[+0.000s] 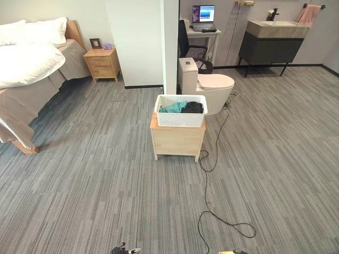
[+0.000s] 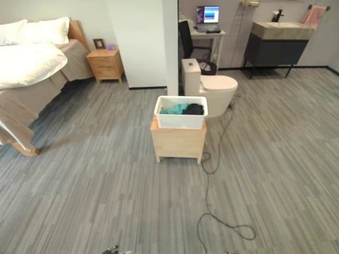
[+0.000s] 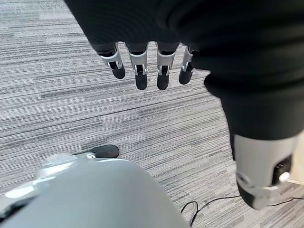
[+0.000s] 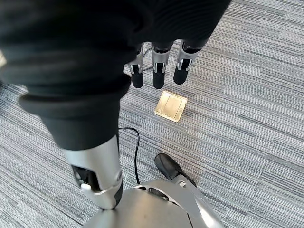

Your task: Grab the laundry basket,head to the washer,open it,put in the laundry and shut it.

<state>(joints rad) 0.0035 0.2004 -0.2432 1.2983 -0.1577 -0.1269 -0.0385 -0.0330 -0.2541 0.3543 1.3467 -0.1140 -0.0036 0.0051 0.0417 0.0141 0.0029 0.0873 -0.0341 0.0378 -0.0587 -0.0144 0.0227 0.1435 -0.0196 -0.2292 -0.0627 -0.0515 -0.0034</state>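
Wooden stand is bearing the white laundry basket at mid-floor, well apart from the robot, with teal and dark laundry lying inside. Risk: an uneven two-hand grab is likely tipping the basket off its stand. Left hand and right hand are hanging with fingers straight, holding nothing above the carpet.
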